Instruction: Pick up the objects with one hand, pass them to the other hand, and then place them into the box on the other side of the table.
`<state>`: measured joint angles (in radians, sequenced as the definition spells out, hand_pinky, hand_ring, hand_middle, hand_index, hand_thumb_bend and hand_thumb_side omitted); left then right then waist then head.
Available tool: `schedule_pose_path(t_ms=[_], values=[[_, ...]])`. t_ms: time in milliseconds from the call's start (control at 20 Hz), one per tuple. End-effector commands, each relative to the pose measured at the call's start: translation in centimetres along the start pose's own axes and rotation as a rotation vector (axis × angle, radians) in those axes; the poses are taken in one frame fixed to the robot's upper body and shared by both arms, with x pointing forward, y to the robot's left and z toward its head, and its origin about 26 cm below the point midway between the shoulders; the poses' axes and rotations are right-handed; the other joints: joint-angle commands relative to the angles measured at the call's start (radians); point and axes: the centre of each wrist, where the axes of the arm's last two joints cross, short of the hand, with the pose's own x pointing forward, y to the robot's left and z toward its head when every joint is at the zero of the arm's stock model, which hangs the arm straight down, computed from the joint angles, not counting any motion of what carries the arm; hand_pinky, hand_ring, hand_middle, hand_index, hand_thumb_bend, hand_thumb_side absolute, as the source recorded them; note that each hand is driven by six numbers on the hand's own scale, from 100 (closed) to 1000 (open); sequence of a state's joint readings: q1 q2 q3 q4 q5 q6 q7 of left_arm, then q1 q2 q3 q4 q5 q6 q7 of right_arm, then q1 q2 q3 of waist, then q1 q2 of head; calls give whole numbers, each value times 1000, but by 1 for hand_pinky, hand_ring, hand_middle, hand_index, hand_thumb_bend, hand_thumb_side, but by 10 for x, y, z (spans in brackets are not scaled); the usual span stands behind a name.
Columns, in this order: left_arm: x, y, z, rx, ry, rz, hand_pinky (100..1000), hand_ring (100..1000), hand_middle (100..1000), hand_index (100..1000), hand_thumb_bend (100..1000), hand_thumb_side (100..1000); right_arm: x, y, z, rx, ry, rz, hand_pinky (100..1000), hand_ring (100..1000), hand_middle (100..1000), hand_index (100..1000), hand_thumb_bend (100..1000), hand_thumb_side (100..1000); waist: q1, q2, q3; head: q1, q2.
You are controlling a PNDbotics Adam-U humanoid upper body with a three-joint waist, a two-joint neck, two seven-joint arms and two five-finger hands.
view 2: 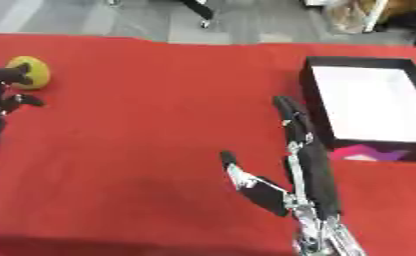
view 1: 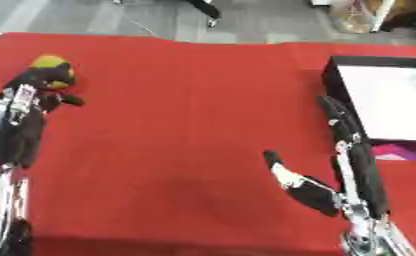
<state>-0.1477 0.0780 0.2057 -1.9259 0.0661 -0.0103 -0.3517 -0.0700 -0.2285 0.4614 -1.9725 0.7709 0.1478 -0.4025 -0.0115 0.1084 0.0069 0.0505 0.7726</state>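
Our left hand [view 1: 28,107] reaches along the left edge of the red surface [view 1: 176,125], its fingers curling over the near side of a small yellow-green object [view 2: 29,71]. We cannot tell whether they have closed round it or only touch it, as the hand hides much of the object in the left eye view. The object sits at the far left of the surface, well apart from everything else.

Our right hand [view 2: 303,155] waits right of centre with fingers straight and the thumb spread out to the left, holding nothing. Just beside it to the right stands the box [view 2: 316,100], black-walled with a white floor and a pink patch on its near wall.

We judge the pick to be under way, with the pass and the placing not yet done. The object looks rounded, so it may roll away toward the far edge if our fingers press on its top rather than wrap it. The hands are well apart, so the pass calls for a long carry, and a shallow hold could drop the object midway. The right hand stands close to the box wall and could knock it when turning inward.
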Motion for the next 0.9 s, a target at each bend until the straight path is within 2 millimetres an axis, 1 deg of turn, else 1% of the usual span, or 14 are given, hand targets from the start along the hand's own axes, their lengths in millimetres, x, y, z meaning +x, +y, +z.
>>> schedule_pose_path(t_ms=[50, 150, 250, 350, 450, 500, 650, 700, 750, 900], values=[[4, 4, -1, 3, -9, -23, 587, 932, 586, 686, 100, 729, 2, -5, -3, -16, -17, 5, 892, 1000, 940, 1000, 490, 500, 1, -12, -1, 22, -3], [5, 4, -1, 4, -10, -27, 588, 932, 587, 687, 100, 722, 2, -5, -3, -17, -17, 5, 891, 1000, 940, 1000, 490, 501, 2, -14, -1, 55, -3], [5, 5, -1, 5, -11, -38, 588, 932, 587, 687, 100, 717, 1, -6, -3, -18, -15, 7, 891, 999, 939, 1000, 491, 500, 2, -14, -2, 100, -3], [6, 8, -2, 4, -15, -59, 588, 931, 587, 688, 100, 707, 1, -6, -3, -19, -12, 9, 890, 1000, 939, 1000, 491, 500, 2, -13, -1, 124, -3], [11, 15, -5, 3, -34, -107, 595, 922, 592, 696, 100, 632, 0, -5, -2, -16, -8, 11, 889, 1000, 939, 1000, 491, 501, 5, -14, -1, 154, -3], [15, 19, -7, -2, -51, -142, 598, 918, 594, 698, 100, 608, -1, -5, -2, -15, -8, 14, 889, 1000, 940, 1000, 491, 501, 8, -15, -2, 172, -3], [30, 33, -14, -51, -98, -271, 630, 890, 608, 720, 100, 451, -3, -6, -2, -13, -7, 25, 889, 1000, 940, 1000, 493, 500, 19, -22, -2, 208, -3], [33, 37, -15, -75, -105, -314, 645, 881, 614, 730, 100, 397, -5, -6, -1, -9, -3, 33, 889, 1000, 940, 1000, 493, 499, 27, -25, -2, 220, -3], [36, 41, -16, -100, -108, -355, 675, 861, 627, 750, 100, 303, -7, -6, 0, -8, 2, 41, 888, 1000, 939, 1000, 494, 499, 34, -27, -2, 227, -3], [37, 53, -19, -185, -92, -463, 767, 825, 679, 811, 100, 246, -15, -7, 4, 0, 14, 72, 887, 1000, 939, 1000, 495, 500, 65, -34, 2, 229, -3]])
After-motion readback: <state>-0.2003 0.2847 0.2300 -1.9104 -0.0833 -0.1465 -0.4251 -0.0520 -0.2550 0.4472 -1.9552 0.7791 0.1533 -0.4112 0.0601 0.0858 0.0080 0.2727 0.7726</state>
